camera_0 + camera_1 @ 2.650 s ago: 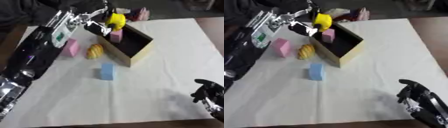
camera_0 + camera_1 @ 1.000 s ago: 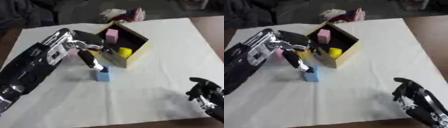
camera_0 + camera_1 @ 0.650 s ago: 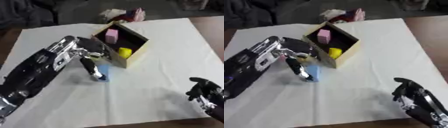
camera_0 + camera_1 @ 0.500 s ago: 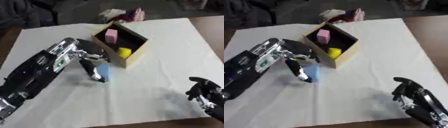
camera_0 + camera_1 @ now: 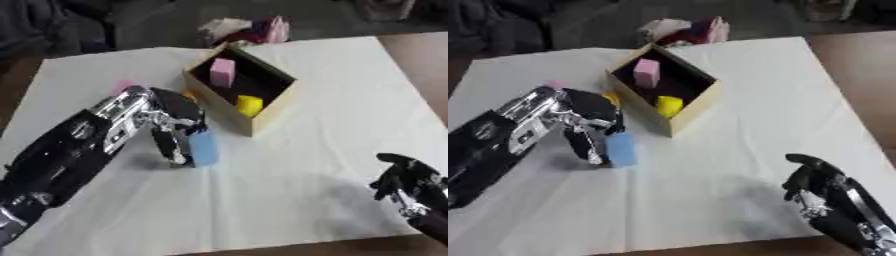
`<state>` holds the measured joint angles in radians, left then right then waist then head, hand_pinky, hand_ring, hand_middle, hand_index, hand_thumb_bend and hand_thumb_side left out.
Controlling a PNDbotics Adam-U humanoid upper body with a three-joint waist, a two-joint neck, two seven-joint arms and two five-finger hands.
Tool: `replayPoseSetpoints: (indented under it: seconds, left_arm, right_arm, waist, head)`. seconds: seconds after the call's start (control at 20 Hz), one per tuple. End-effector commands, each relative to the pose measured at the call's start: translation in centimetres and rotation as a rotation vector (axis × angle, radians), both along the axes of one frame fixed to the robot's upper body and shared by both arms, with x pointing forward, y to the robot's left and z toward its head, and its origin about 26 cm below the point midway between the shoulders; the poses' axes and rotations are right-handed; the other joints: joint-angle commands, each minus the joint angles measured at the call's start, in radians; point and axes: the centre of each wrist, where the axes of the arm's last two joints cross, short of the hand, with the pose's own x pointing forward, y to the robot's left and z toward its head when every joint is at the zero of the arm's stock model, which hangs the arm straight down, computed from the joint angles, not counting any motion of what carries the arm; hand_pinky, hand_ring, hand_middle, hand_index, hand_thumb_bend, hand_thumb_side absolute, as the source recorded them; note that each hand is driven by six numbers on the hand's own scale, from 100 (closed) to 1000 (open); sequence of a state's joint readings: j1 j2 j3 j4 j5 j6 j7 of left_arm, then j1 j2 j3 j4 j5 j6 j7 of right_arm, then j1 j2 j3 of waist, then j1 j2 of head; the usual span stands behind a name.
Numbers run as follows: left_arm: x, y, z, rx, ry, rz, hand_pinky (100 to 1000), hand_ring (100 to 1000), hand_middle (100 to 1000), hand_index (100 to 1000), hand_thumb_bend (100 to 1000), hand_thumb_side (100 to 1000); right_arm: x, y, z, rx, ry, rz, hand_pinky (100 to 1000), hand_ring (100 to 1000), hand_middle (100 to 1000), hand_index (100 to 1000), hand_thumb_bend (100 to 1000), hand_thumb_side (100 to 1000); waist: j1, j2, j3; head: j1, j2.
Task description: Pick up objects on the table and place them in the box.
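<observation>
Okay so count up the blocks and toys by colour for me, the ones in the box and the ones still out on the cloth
Pink: 2, one in the box, one on the cloth behind the left hand
Yellow: 1, in the box
Orange-yellow: 1, mostly hidden beside the box
Blue: 1, block at the left hand
Total: 5

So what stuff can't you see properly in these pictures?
- Pink block and orange thing beside the box: mostly hidden behind the left hand, both views.
- Whether the hand's fingers really grip the blue block: blurred.
- Pile past the cloth: too blurred.
- Right hand: arm cut off at the corner.
</observation>
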<state>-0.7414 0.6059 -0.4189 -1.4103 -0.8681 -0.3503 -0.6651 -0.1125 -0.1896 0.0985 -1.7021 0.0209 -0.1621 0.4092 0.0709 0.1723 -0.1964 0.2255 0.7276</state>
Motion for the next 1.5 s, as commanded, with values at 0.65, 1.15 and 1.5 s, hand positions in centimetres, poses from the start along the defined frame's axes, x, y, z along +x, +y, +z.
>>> replayPoseSetpoints:
  seconds: [0.65,1.15,1.5]
  left_arm:
    - [1.1,0.1,4.1,0.085,0.059,-0.018,731,702,743,877,564,815]
    - [-0.4,-0.4,1.1,0.233,0.137,-0.066,715,690,743,882,630,894]
    - [-0.5,-0.5,-1.0,0.229,0.143,-0.032,690,660,716,873,589,815]
  right_arm:
    - [0.1,-0.1,0.8,-0.007,-0.026,0.004,682,468,490,838,100,372]
    - [0.1,-0.2,0.8,-0.010,-0.028,0.001,683,468,490,838,100,366]
    - [0.1,-0.2,0.8,-0.009,-0.028,-0.001,683,468,490,838,100,368]
  waist:
    - [0.000,-0.015,-0.010]
    - [-0.004,-0.015,-0.002]
    - [-0.006,-0.013,0.002]
  head:
    - [-0.004,-0.007]
    - [-0.007,-0.013]
    - [-0.008,-0.013]
